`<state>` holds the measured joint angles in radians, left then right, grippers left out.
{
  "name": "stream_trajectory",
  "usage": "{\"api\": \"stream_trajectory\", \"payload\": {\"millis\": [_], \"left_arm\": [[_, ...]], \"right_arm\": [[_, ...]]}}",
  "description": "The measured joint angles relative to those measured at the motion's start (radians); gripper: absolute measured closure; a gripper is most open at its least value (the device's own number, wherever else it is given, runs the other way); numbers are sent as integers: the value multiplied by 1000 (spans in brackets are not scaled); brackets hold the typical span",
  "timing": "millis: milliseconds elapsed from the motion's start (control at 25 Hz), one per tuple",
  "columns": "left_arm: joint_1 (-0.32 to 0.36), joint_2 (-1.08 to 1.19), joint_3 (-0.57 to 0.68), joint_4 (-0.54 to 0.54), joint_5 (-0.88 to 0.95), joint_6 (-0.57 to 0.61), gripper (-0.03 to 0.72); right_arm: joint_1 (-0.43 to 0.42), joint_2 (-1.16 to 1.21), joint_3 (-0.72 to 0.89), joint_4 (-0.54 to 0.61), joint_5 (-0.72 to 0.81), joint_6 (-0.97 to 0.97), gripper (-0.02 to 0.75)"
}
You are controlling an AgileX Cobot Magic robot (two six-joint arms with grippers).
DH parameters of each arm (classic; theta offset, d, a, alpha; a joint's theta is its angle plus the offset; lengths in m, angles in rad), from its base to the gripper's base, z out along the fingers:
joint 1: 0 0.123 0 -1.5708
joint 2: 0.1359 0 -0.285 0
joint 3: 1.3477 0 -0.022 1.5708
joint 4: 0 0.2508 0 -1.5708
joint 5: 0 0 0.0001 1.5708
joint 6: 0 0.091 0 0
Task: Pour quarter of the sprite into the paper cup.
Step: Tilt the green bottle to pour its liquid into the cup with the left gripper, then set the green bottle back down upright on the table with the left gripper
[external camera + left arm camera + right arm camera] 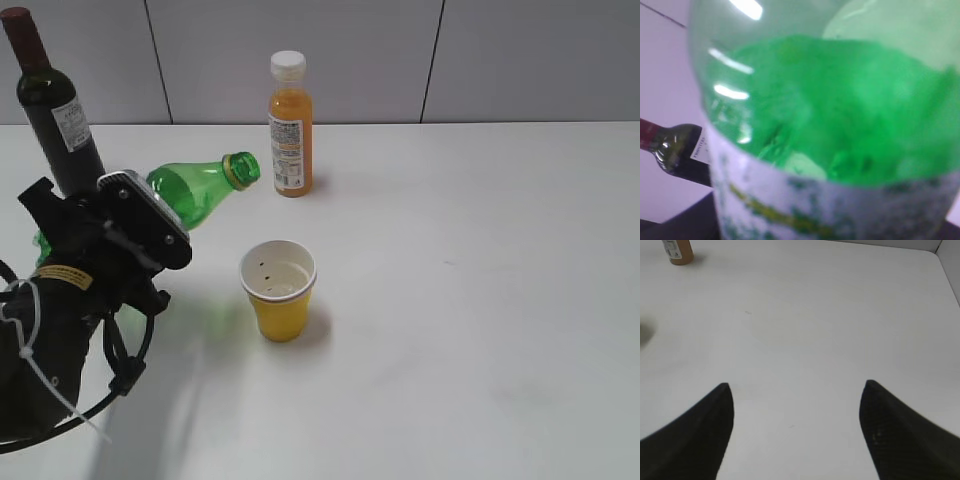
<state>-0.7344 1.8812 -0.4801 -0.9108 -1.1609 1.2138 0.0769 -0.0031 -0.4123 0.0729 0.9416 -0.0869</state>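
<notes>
The sprite point(200, 188) is a clear green bottle, tilted with its open neck pointing right, up and to the left of the paper cup point(278, 290). My left gripper point(110, 245) is shut on the sprite's body; its fingers are hidden behind the wrist. In the left wrist view the sprite point(840, 125) fills the frame, pale label band at the bottom. The yellow paper cup stands upright with a white inside and dark specks. My right gripper point(797, 395) is open and empty over bare table, out of the exterior view.
A dark wine bottle point(55, 110) stands at the far left behind my left arm, also in the left wrist view point(675, 150). An orange juice bottle point(289, 125) with white cap stands behind the cup, also in the right wrist view point(677, 251). White table point(480, 300).
</notes>
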Motion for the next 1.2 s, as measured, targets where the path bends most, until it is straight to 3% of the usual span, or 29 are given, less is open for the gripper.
{"api": "stream_trajectory", "payload": {"millis": [720, 960, 1200], "left_arm": [[0, 0, 0, 14, 0, -811, 238], [17, 0, 0, 48, 0, -965, 238], [89, 0, 0, 203, 0, -1080, 238]], "right_arm": [[0, 0, 0, 0, 0, 0, 146], [0, 0, 0, 0, 0, 0, 146], [0, 0, 0, 0, 0, 0, 146]]}}
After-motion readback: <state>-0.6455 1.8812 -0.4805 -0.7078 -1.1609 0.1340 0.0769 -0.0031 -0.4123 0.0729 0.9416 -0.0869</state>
